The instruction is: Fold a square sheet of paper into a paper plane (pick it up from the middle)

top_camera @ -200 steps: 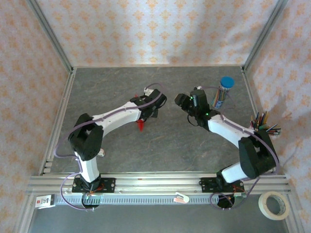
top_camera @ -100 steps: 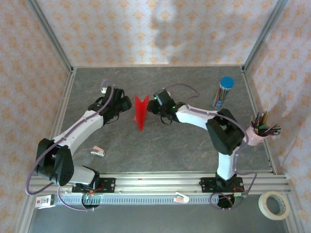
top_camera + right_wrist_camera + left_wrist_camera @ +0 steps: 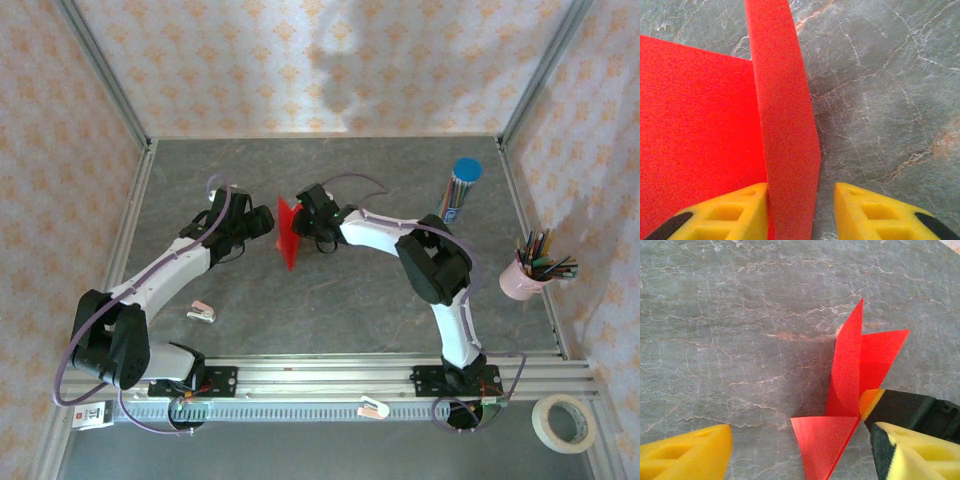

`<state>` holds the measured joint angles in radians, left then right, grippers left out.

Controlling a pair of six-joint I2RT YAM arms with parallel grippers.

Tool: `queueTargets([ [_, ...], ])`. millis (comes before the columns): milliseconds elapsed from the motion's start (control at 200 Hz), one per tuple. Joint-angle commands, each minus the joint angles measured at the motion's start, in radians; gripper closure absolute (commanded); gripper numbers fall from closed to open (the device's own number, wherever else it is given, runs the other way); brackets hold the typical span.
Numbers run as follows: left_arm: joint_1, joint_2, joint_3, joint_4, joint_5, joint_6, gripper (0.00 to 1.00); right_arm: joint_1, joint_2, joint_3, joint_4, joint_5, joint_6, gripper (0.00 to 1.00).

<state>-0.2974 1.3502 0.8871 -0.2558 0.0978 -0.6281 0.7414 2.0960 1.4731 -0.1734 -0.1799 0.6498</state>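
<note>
Paper plane (image 3: pixel 288 236) rests on grey stone-patterned table (image 3: pixel 350 300): left hand (image 3: pixel 799 446) wide open, empty; right hand (image 3: pixel 800 198) part-open astride its fold.

Looks down on red paper (image 3: pixel 847 370), folded, lying on grey veined table (image 3: pixel 715 315). Shows one flap standing up to a sharp point, a flat triangle beside it on the right, another at the near end. Frames it between yellow pads (image 3: pixel 687 455) of left gripper (image 3: pixel 802 440), spread wide, the left one well clear. Catches an orange-tipped black finger (image 3: pixel 910 410) against the paper's right edge.
</note>
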Motion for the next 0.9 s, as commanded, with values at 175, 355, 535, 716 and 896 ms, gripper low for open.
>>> queueTargets([
  [175, 0.001, -0.007, -0.019, 0.052, 0.057, 0.026, 0.25, 0.000, -0.008, 0.003, -0.024, 0.025, 0.020, 0.82],
  [355, -0.006, -0.013, -0.027, 0.078, 0.082, 0.036, 0.24, -0.012, -0.051, -0.060, 0.024, 0.020, 0.037, 0.91],
  [535, -0.036, -0.014, -0.032, 0.097, 0.079, 0.070, 0.24, -0.033, -0.105, -0.152, 0.093, -0.002, 0.055, 0.92],
  [716, -0.087, -0.022, -0.050, 0.140, 0.063, 0.119, 0.24, -0.058, -0.170, -0.271, 0.201, -0.041, 0.081, 0.91],
  [896, -0.187, -0.048, -0.124, 0.258, 0.022, 0.224, 0.23, -0.078, -0.189, -0.318, 0.236, -0.071, 0.103, 0.91],
])
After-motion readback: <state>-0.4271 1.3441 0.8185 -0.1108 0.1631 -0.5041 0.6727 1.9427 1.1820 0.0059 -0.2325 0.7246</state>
